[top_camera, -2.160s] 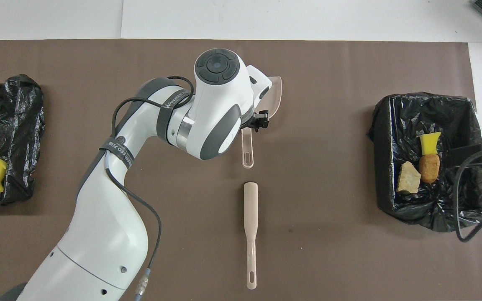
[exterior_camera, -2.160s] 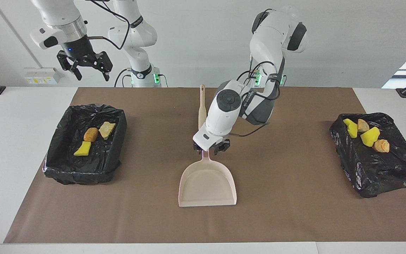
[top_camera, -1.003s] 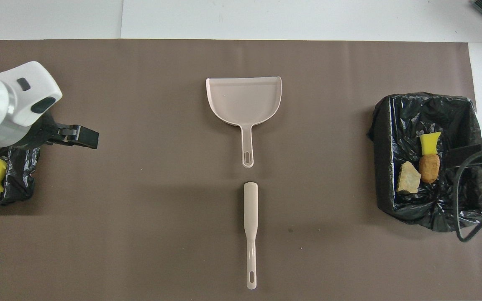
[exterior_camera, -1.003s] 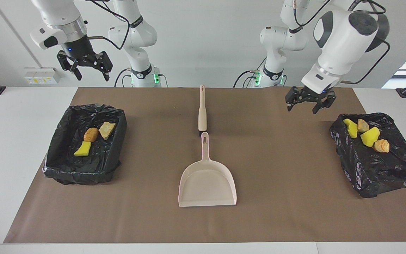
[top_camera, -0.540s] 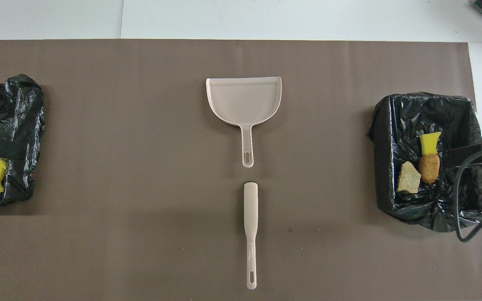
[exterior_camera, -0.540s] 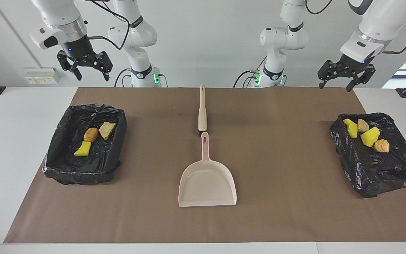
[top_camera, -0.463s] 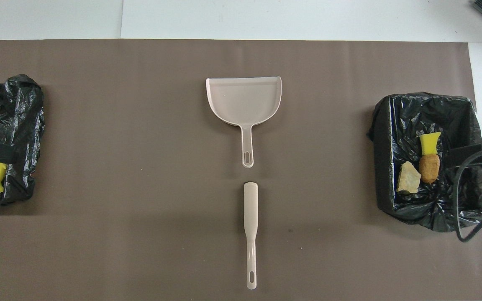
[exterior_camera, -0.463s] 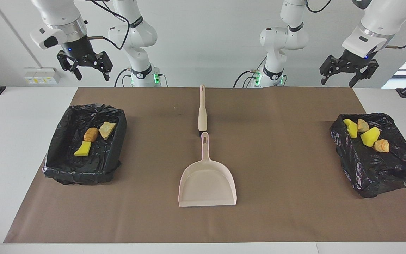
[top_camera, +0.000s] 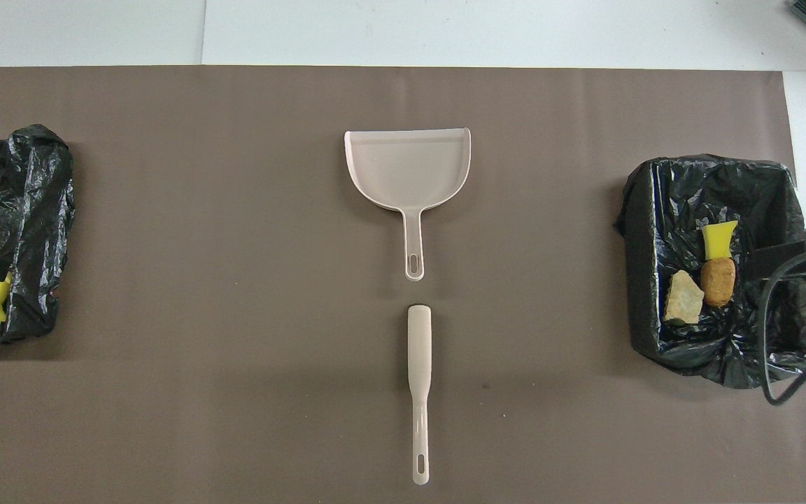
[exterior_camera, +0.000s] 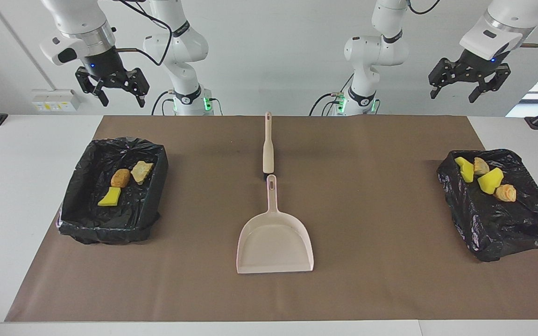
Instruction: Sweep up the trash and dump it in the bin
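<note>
Trash (exterior_camera: 122, 182) (exterior_camera: 483, 178) already binned (task looks finished), well below spread fingers of left gripper (exterior_camera: 469, 87) and right gripper (exterior_camera: 112, 92), both raised, empty; dustpan (exterior_camera: 274, 245) and brush (exterior_camera: 267, 147) laid mid-mat.

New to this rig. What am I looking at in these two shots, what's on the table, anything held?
Two robot arms with two-finger grippers at one table. One picture faces them from across the table; the other looks down from above their end.

On the brown mat: a beige dustpan mid-table and a beige brush nearer the robots, lying in line. A black-lined bin at the right arm's end holds three scraps; another bin at the left arm's end holds four.

The left gripper and right gripper hang raised over their own ends, open, holding nothing.
</note>
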Motion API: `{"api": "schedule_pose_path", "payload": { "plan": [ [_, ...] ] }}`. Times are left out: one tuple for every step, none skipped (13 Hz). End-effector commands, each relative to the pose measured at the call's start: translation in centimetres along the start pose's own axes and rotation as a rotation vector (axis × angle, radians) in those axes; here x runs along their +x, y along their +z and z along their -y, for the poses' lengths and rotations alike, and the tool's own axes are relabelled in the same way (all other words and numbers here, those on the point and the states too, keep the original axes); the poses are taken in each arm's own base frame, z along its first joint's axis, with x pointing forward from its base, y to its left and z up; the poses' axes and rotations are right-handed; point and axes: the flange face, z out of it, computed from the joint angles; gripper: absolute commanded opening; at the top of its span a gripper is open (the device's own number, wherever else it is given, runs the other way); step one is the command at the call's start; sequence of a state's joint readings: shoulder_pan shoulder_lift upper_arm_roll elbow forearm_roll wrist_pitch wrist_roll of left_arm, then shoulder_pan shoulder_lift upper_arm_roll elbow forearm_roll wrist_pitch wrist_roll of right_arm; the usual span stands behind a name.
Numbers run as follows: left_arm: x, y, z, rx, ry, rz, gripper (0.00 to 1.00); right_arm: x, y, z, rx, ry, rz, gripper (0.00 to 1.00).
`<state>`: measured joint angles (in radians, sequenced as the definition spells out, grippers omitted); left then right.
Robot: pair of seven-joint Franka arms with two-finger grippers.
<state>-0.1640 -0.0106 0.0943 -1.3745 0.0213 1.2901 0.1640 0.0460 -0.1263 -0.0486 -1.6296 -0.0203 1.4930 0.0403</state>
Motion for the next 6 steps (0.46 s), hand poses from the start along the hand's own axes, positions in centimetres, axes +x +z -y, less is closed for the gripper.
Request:
{"api": "schedule_pose_path", "payload": {
  "plan": [
    [-1.2, 0.5, 0.0, -0.004, 0.005, 0.021, 1.0, -0.4, -0.3, -0.2, 0.017, -0.021, 0.006, 1.0],
    [-1.1, 0.5, -0.1, -0.002, 0.002, 0.012, 1.0, -0.5, -0.3, -0.2, 0.017, -0.021, 0.004, 1.0],
    [-0.7, 0.8, -0.1, -0.003, -0.008, 0.013, 1.0, -0.5, -0.3, -0.2, 0.017, -0.021, 0.004, 1.0],
    [-0.5, 1.5, 0.0, -0.005, -0.035, 0.029, 1.0, -0.5, -0.3, -0.2, 0.017, -0.021, 0.004, 1.0],
    [-0.4, 1.6, -0.2, -0.013, -0.054, 0.028, 1.0, -0.5, -0.3, -0.2, 0.017, -0.021, 0.004, 1.0],
    [-0.3, 1.6, -0.3, -0.016, -0.061, 0.02, 1.0, -0.5, -0.3, -0.2, 0.017, -0.021, 0.004, 1.0]
  ]
}}
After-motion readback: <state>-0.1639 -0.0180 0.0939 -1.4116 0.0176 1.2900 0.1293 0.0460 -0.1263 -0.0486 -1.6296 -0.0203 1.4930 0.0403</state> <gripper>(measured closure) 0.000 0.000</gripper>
